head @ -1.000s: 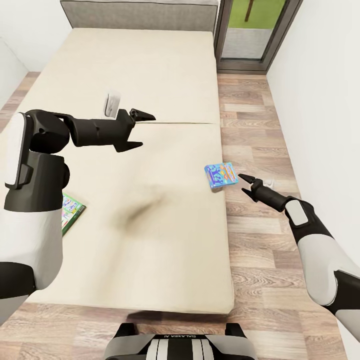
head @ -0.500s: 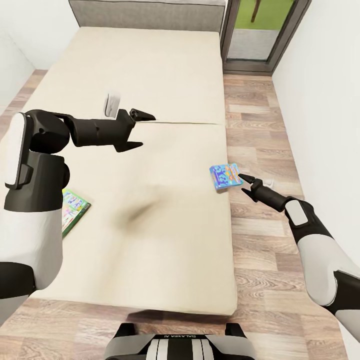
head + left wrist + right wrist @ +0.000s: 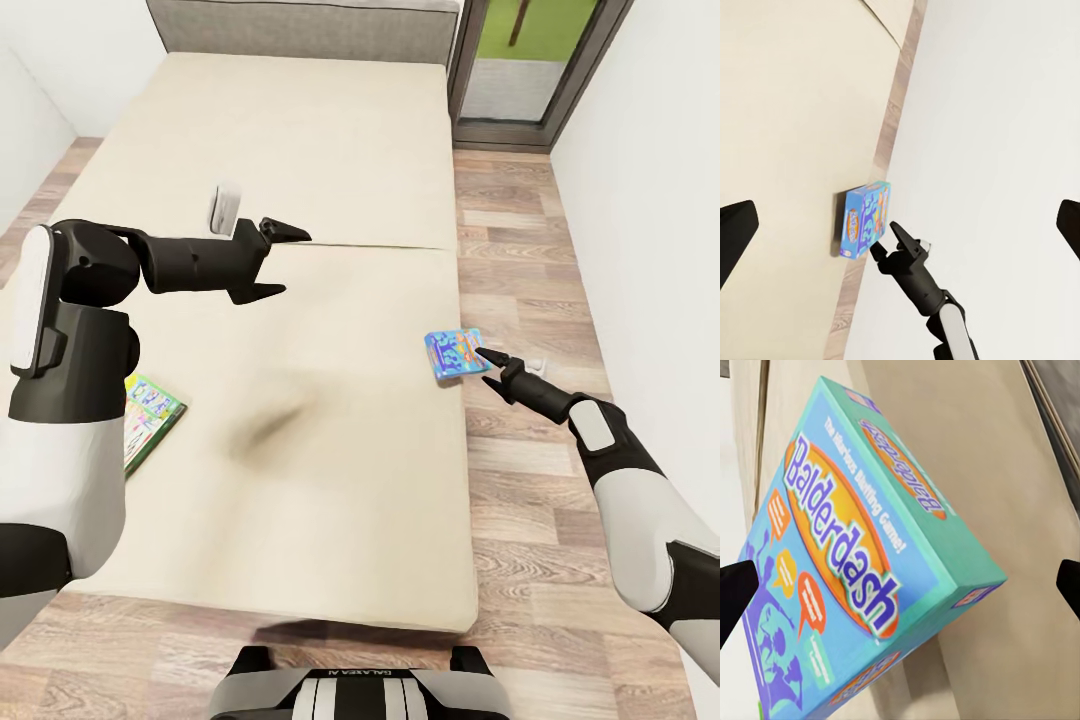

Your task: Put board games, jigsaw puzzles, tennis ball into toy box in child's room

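Teal and blue cardboard marks the Balderdash board game point(image 3: 456, 354), lying flat at the right edge of the bed point(image 3: 300, 150), at about 3 o'clock from the head view's centre, partly overhanging the edge toward the wood floor point(image 3: 520, 260). The right hand point(image 3: 492, 361) is held just beside the box's outer edge, at its 4 o'clock, approached from the floor side, judged because the overhang offers an edge to pinch. In the right wrist view the box point(image 3: 847, 570) sits between the two dark fingertips point(image 3: 735, 589), which stand wide at the frame margins and apart from the box; nothing is held. The grasp is judged not yet made; the hand would need to go forward until the box edge is between the fingers. A slip off the bed edge is judged a risk if the box is pushed rather than pinched. The left hand point(image 3: 277, 260) is held out over the middle of the bed, at about 10 o'clock from centre, spread wide and empty, judged parked clear of the right arm's work. A second board game point(image 3: 150, 415), green, lies at the bed's left edge, at about 8 o'clock, partly hidden behind the left arm. A small white object point(image 3: 223, 207) stands on the bed beyond the left hand; what it is cannot be told. In the left wrist view the blue box point(image 3: 866, 220) and right hand point(image 3: 896, 238) are seen nearly touching.
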Robot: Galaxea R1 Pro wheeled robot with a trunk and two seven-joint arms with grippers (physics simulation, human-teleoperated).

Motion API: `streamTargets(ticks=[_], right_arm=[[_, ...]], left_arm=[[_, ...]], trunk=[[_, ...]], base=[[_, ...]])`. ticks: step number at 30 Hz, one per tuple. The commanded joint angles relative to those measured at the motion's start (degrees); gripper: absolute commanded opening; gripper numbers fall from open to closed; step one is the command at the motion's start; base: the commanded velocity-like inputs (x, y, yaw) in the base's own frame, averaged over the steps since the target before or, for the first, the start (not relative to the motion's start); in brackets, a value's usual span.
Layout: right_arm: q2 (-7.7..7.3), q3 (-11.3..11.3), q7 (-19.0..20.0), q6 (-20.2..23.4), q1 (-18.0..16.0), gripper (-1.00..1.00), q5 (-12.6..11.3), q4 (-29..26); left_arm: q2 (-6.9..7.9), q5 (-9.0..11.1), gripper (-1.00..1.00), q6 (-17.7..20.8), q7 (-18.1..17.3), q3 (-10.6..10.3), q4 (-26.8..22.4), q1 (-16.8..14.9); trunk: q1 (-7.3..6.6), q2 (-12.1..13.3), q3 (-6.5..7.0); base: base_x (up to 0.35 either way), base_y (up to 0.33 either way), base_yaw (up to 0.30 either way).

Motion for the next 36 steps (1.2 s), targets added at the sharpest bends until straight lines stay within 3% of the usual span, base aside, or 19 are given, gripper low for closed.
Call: streamTargets(ticks=[1, 36], right_arm=[[0.02, -0.2, 0.1, 0.4, 0.0, 1.0, -0.1, 0.0], [0.23, -0.1, 0.1, 0.3, 0.0, 1.0, -0.1, -0.1]], left_arm=[[0.02, 0.5, 1.0, 0.0, 0.6, 0.0, 0.0, 0.0], [0.02, 0.5, 1.0, 0.0, 0.5, 0.0, 0.2, -0.2]], trunk=[[0.0, 0.0, -0.03], [0.0, 0.0, -0.03]], base=[[0.0, 0.0, 0.015], [0.0, 0.0, 0.002]])
